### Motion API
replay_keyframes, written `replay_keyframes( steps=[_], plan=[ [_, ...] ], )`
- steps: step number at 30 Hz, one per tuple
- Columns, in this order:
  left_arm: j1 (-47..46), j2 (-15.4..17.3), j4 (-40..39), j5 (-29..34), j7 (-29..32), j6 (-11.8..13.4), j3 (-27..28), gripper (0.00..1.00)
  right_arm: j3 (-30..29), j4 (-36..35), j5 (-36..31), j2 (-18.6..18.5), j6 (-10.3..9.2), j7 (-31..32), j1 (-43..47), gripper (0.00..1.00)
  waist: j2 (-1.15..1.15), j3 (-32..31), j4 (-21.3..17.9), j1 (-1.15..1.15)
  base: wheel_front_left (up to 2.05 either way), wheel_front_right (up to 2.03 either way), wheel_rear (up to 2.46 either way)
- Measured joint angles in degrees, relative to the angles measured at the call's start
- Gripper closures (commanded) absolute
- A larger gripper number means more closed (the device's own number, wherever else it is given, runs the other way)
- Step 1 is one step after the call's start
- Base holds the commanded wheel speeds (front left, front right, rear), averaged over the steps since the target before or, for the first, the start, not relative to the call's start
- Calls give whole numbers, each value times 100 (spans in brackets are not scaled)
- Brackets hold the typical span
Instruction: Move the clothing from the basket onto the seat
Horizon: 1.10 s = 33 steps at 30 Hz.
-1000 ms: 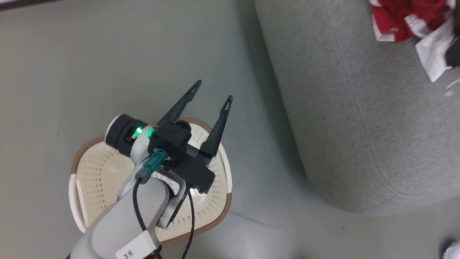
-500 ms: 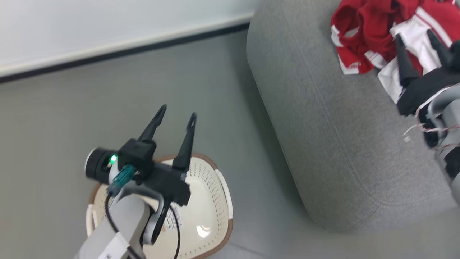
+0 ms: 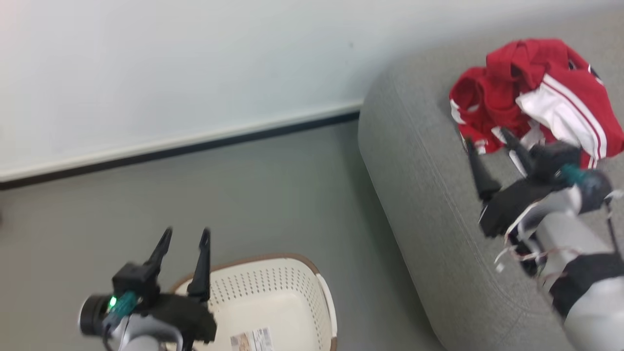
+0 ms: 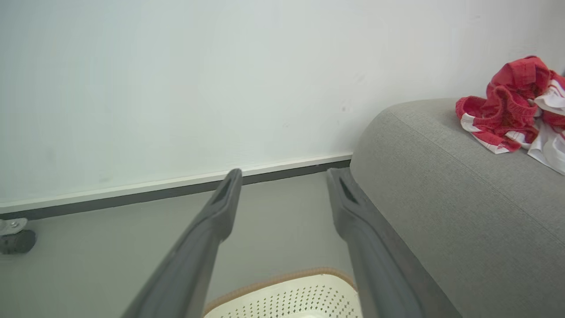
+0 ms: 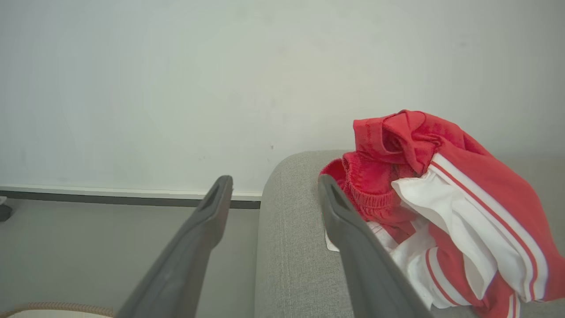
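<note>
Far right, clothing (image 3: 531,92) on the seat (image 3: 419,161); left gripper (image 3: 186,230), right gripper (image 3: 486,136) spread, empty — head view catches basket (image 3: 273,257) label (image 3: 251,339).

The clothing (image 3: 507,92) is showing red fabric with white stripes and white panels. The sofa (image 3: 419,195) is presenting uniform grey upholstery. The laundry basket (image 3: 273,287) is displaying cream-white plastic, dotted with perforations, under a brown rim. The floor (image 3: 243,195) is appearing grey, the wall (image 3: 195,63) off-white.
</note>
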Motion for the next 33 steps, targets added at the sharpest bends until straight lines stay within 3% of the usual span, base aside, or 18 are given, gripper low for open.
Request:
replay_keyframes(
  steps=[5, 16, 26, 33],
  plan=[
    [549, -44, 63, -1, -16, 0, 388, 0, 53, -452, -132, 103, -177, 0, 631, 0, 0, -413, 164, 1, 0, 0, 0],
    [1496, -146, -190, 131, -37, 1, 1012, 0, -57, -1819, -298, 85, -797, 0, 1939, 0, 1, -1044, 599, 1, 0, 0, 0],
    [2042, -247, -656, 460, -37, 1, 1434, 0, -232, -2982, -527, 74, -1044, 0, 2924, 0, 1, -1198, 786, 1, 0, 0, 0],
    [2243, -346, -977, 621, -38, 1, 1571, 0, -476, -3535, -617, 70, -1093, 0, 3621, 0, 1, -1186, 792, 2, 0, 0, 0]
  ],
)
